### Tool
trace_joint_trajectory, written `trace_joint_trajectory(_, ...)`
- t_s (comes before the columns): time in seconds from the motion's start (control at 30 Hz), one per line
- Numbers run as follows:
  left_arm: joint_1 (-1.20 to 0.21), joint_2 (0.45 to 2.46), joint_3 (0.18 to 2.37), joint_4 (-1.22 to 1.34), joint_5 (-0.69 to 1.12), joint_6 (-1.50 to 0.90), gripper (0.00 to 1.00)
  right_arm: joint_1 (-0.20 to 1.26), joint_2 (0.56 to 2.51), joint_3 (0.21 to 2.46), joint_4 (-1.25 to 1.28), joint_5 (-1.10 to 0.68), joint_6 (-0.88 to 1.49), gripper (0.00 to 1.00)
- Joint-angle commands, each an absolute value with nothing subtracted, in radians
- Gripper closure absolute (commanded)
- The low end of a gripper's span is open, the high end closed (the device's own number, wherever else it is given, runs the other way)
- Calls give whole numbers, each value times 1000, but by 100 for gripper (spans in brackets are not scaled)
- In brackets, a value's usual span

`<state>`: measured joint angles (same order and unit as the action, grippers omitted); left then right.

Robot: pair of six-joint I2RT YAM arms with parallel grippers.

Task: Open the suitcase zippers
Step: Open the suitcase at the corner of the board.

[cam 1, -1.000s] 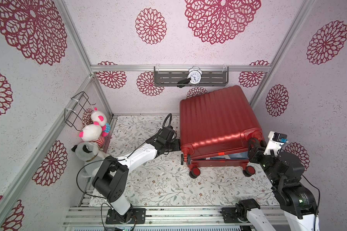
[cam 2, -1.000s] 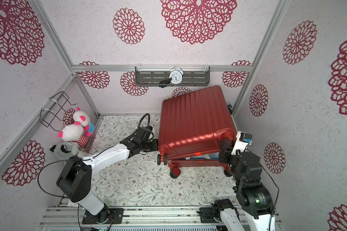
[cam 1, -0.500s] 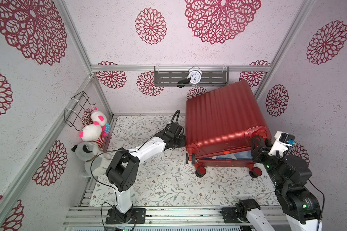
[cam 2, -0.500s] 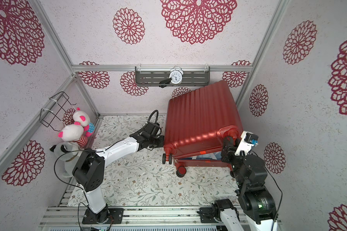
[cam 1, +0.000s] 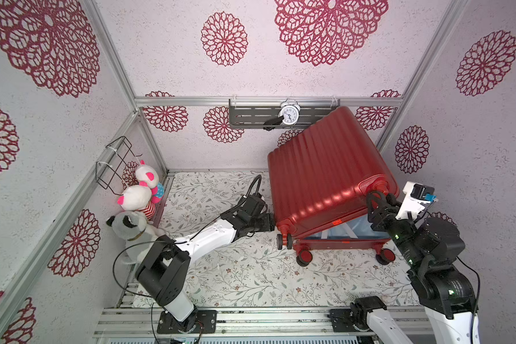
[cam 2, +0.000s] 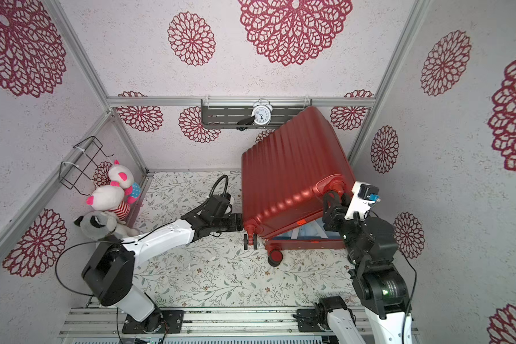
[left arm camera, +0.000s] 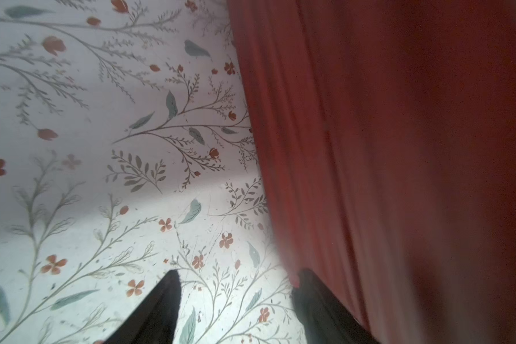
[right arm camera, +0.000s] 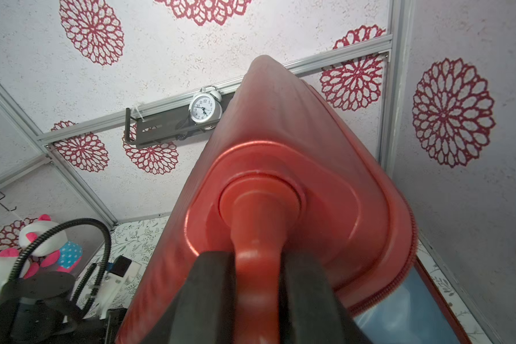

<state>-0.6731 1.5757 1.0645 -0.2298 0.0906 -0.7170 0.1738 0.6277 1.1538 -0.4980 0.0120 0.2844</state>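
Note:
The red ribbed suitcase (cam 1: 325, 178) (cam 2: 289, 178) stands half open in both top views, its upper shell tilted up over the lower shell (cam 1: 340, 244) on the floor. Light blue lining (cam 1: 349, 227) shows in the gap. My right gripper (cam 1: 376, 200) (right arm camera: 258, 262) is shut on the red wheel stem (right arm camera: 258, 226) at the raised shell's near right corner. The dark red zipper (right arm camera: 399, 286) runs parted along that shell's edge. At the suitcase's left near corner, my left gripper (cam 1: 270, 222) (left arm camera: 237, 275) is open, one finger (left arm camera: 313, 297) against the red shell.
A white alarm clock (cam 1: 288, 114) sits on a grey wall shelf (cam 1: 251, 117) just behind the raised shell. Plush toys (cam 1: 137, 193) and a wire basket (cam 1: 113, 160) are at the left wall. The right wall is close beside the suitcase and my right arm.
The upper shell has swung higher and shifted right, lifted by my right gripper on the wheel stem. My left gripper stayed at the suitcase's left corner.

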Motion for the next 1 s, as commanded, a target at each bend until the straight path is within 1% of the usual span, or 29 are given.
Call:
trace_joint_trajectory(0.0, -645, 1455, 1010, -175, 86, -701, 33, 199, 604, 1189, -342, -172, 289, 100)
trace_joint_trajectory(0.2, -626, 1290, 953, -207, 77, -707, 33, 199, 610, 1183, -302, -250, 312, 100)
trace_joint_trajectory(0.33, -622, 1251, 981, -223, 79, -700, 32, 200, 617, 1173, -240, -343, 359, 100)
trace_joint_trajectory(0.57, -620, 1301, 1072, -214, 110, -691, 32, 200, 597, 1095, -73, -399, 503, 100)
trace_joint_trajectory(0.97, -598, 1478, 1221, -206, 146, -665, 33, 202, 622, 1074, 70, -431, 638, 100)
